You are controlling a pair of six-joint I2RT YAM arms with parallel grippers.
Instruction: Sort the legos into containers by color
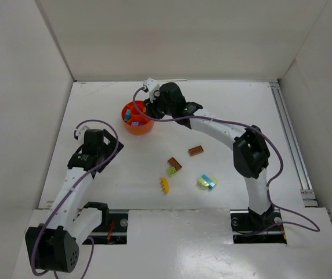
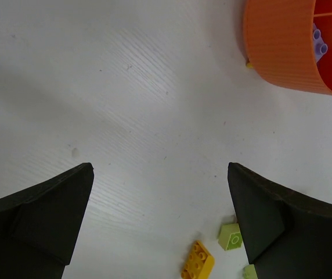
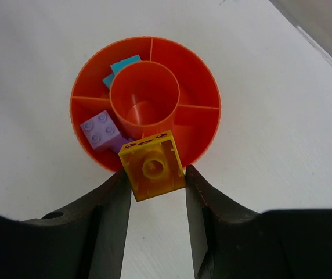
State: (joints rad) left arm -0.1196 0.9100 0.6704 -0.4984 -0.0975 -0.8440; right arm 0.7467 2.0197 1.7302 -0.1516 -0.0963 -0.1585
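Observation:
My right gripper (image 3: 156,174) is shut on a translucent yellow lego (image 3: 153,165) and holds it just above the near rim of the orange-red dish (image 3: 212,99). The dish holds a purple lego (image 3: 100,129) in one compartment and a cyan lego (image 3: 122,67) in another. In the top view the right gripper (image 1: 148,107) hangs over the dish (image 1: 138,129). My left gripper (image 2: 160,174) is open and empty above bare table, short of the dish (image 2: 282,46); in the top view it (image 1: 109,141) sits to the dish's lower left.
Loose legos lie mid-table: two brown (image 1: 196,150) (image 1: 174,163), a lime green (image 1: 171,171), an orange-yellow (image 1: 165,185), and a pale yellow with cyan (image 1: 207,182). The left wrist view shows the orange-yellow (image 2: 198,260) and lime green (image 2: 231,236) ones. White walls enclose the table.

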